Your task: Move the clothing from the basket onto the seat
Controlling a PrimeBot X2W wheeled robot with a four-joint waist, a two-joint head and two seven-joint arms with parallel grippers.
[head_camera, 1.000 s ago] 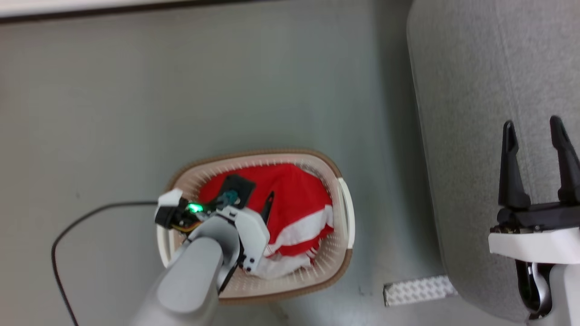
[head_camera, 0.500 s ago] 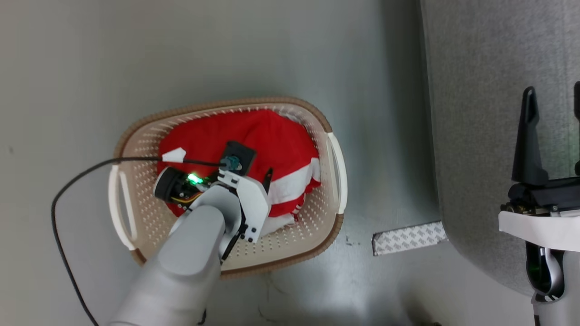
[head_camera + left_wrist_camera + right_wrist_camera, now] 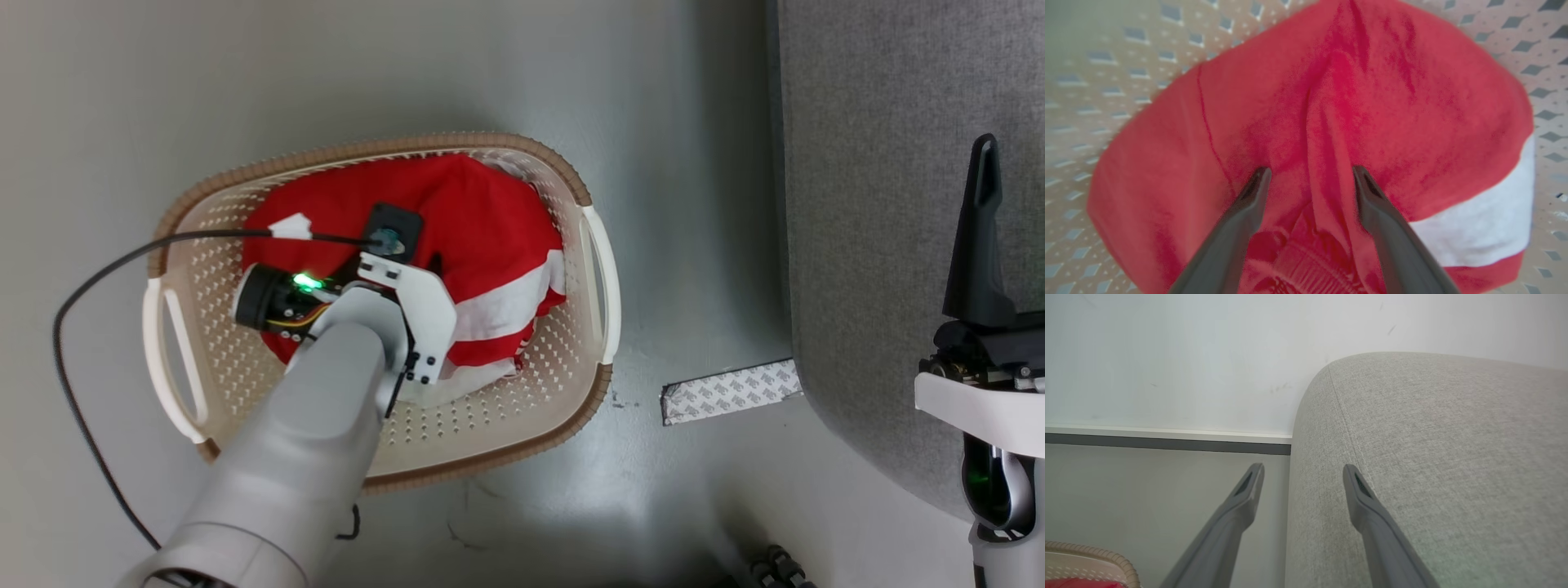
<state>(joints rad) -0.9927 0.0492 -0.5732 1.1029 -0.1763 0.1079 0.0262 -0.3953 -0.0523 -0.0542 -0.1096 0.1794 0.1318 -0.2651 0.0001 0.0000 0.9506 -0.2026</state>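
Change: my head camera has shifted, so the whole scene sits differently in the head view. Measured against the basket (image 3: 367,151) itself, my left wrist is now nearer the middle of the red heap than a second ago.
Meaning: I judge the reach-in is nearly done and the pinch is the next step. Nothing is lifted yet.
Clothing (image 3: 490,237): all of it is inside the basket, which stands on the floor (image 3: 326,65) beside the seat (image 3: 882,204). None lies on the seat.
Left gripper (image 3: 1310,171): fingers spread wide and holding nothing. A raised red fold stands between them. The tips are down at the fabric, but I cannot confirm contact.
Right gripper (image 3: 1303,468): fingers half open and empty, hanging over the seat's rounded edge and touching nothing.
Risk: closing on a shallow fold may take only one layer.
Other: a black cable (image 3: 106,269) runs across the basket rim to my left wrist.
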